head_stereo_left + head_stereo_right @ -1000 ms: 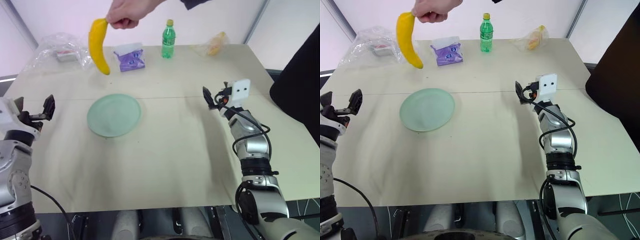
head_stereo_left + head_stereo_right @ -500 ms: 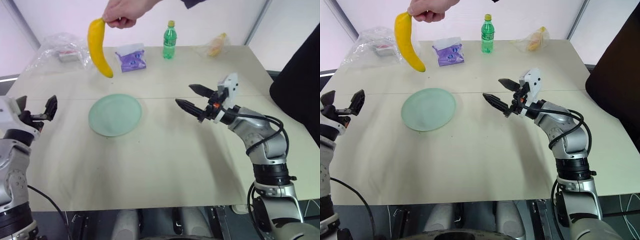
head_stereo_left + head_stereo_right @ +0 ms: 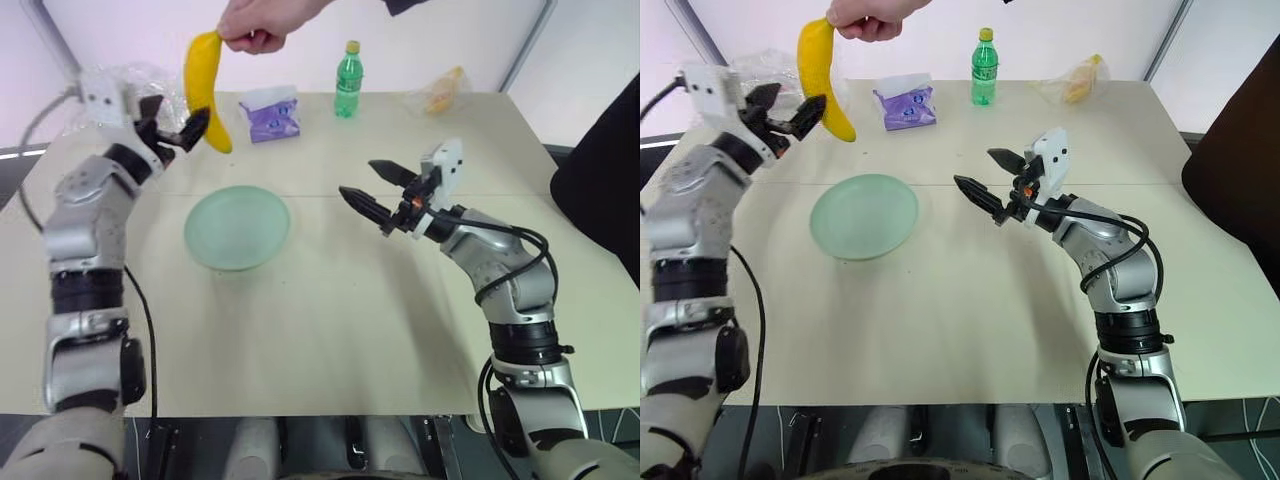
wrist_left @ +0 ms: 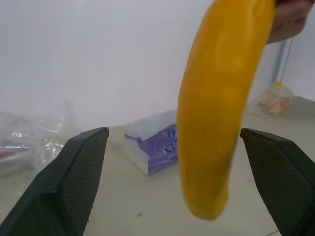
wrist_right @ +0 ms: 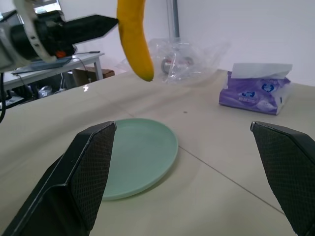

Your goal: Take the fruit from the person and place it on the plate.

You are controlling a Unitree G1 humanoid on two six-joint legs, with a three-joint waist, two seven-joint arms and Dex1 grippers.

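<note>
Above the table's far left, banana hangs from the person's hand, left gripper spread around its lower half, not yet closed: handover step, next close, then carry to plate.

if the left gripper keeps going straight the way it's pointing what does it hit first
Most likely the banana. It hangs from the person's hand between the open fingers of the left gripper. How near it is remains unclear; the purple tissue pack lies farther back on the table.
</note>
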